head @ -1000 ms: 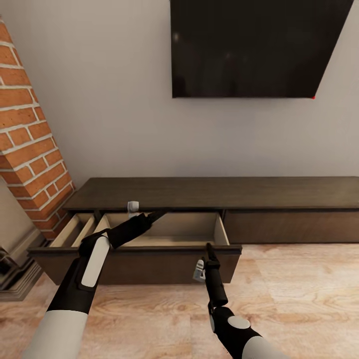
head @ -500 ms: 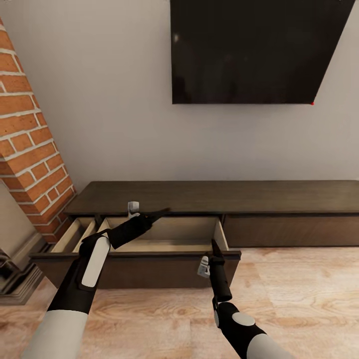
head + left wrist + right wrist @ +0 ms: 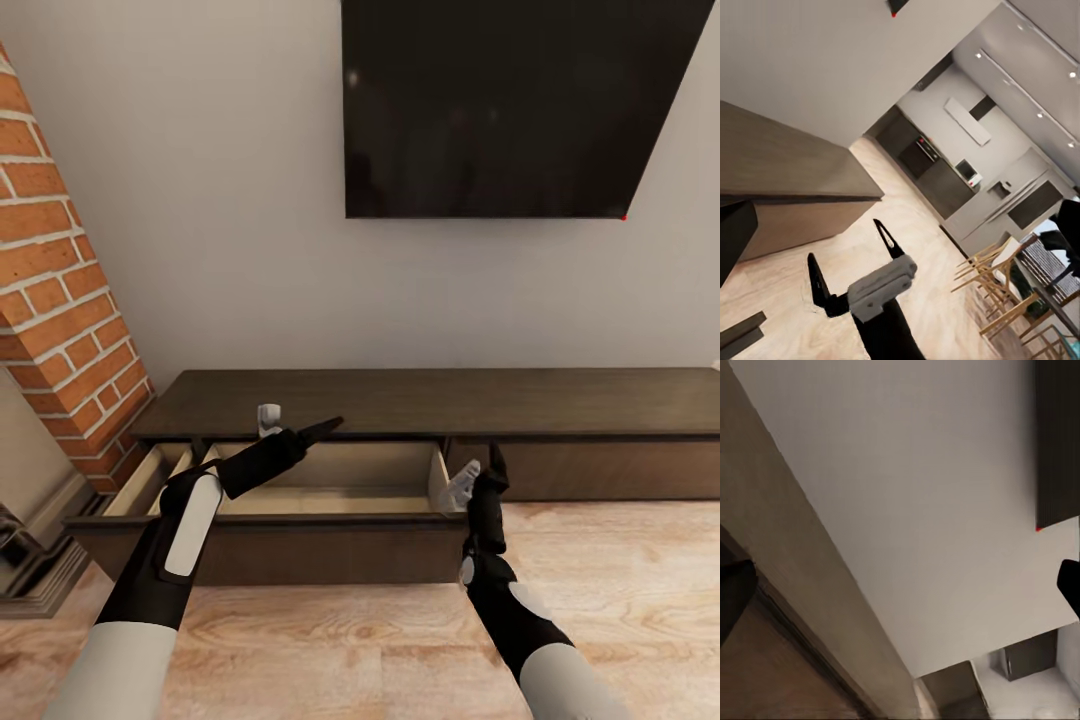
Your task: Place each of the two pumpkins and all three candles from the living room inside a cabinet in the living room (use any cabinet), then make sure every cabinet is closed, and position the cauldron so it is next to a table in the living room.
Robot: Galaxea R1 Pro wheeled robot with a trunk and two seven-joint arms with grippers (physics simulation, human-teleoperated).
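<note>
The long low dark-brown cabinet (image 3: pixel 450 400) runs along the wall, and its left drawer (image 3: pixel 330 548) is pulled open. The part of the drawer's light wooden inside that I can see holds nothing. My left gripper (image 3: pixel 328 427) hovers above the drawer's back edge, pointing right, with its fingers spread. My right gripper (image 3: pixel 494 458) is raised just past the drawer's right front corner. The left wrist view shows the right gripper (image 3: pixel 851 255) open and holding nothing, with the cabinet (image 3: pixel 780 161) behind it. Pumpkins, candles and cauldron are out of view.
A big black TV (image 3: pixel 510 100) hangs on the wall above the cabinet. A brick fireplace column (image 3: pixel 60 300) stands at the left, with a dark hearth base (image 3: pixel 30 570) beside the drawer. Wood floor (image 3: pixel 620 590) spreads right. A kitchen and wooden chairs (image 3: pixel 1009 296) show far off.
My right gripper has risen from the drawer's front panel and swung right, past the drawer's right corner. The left arm has held still. The head view has tilted slightly.
</note>
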